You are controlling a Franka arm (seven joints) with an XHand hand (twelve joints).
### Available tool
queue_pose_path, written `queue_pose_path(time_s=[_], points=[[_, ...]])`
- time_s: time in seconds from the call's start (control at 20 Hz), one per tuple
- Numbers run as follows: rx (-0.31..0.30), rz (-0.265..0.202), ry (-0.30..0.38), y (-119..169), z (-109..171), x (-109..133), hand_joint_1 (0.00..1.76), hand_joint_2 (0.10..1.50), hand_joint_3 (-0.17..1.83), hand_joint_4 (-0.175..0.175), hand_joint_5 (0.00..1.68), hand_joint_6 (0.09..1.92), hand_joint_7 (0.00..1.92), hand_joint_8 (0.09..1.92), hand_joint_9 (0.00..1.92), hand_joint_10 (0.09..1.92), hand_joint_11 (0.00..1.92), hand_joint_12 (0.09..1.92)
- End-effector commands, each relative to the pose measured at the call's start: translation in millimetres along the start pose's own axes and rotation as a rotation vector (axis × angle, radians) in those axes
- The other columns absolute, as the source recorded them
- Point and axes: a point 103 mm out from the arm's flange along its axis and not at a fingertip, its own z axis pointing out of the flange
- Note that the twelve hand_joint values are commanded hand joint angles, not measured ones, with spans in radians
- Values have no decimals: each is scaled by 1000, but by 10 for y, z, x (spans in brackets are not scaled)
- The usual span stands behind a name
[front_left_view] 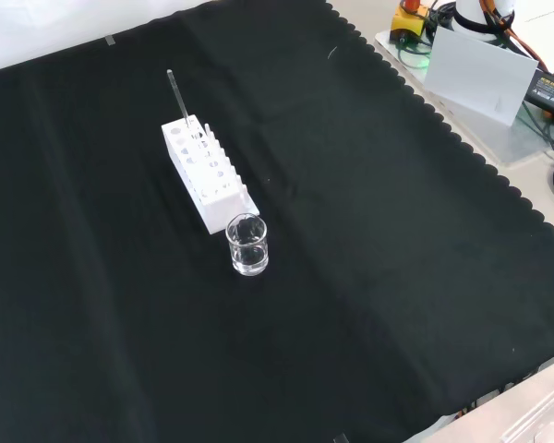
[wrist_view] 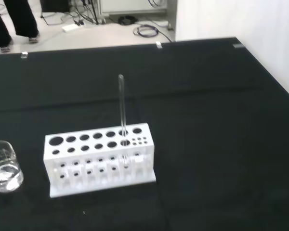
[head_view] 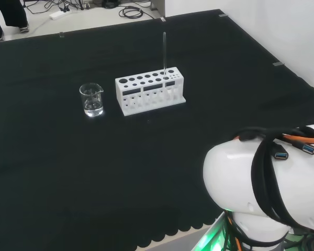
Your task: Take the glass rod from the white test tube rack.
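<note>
A white test tube rack (head_view: pixel 149 90) stands on the black cloth in the head view, and a thin clear glass rod (head_view: pixel 164 51) rises upright from a hole near its right end. The front view has the rack (front_left_view: pixel 206 177) left of centre, with the rod (front_left_view: pixel 176 96) sticking up at its far end. In the wrist view the rack (wrist_view: pixel 100 158) is close, and the rod (wrist_view: pixel 121 106) stands in a hole towards one end.
A small clear glass beaker (head_view: pixel 92 99) stands just left of the rack in the head view; it shows in front of the rack (front_left_view: pixel 247 245) in the front view and also in the wrist view (wrist_view: pixel 4 166). The arm's white link (head_view: pixel 267 191) fills the head view's lower right.
</note>
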Motion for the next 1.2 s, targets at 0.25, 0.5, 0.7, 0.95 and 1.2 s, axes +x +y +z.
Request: queue_pose_path(time_s=[0.25, 0.5, 0.7, 0.95, 1.2], points=[[28, 21, 8, 20, 68, -53, 613, 902, 477, -162, 153, 87, 0, 559, 14, 858, 0, 1204], [30, 11, 5, 116, 70, 1, 604, 906, 478, -165, 158, 87, 0, 584, 26, 868, 0, 1244], [37, -17, 0, 289, 66, 71, 600, 908, 483, -168, 166, 87, 0, 629, 59, 871, 3, 1344], [35, -47, 19, 469, -27, 117, 595, 906, 491, -171, 176, 87, 0, 684, 106, 866, 69, 1384], [49, -87, 18, 664, -105, 209, 597, 901, 496, -171, 186, 87, 0, 738, 134, 861, 99, 1379]])
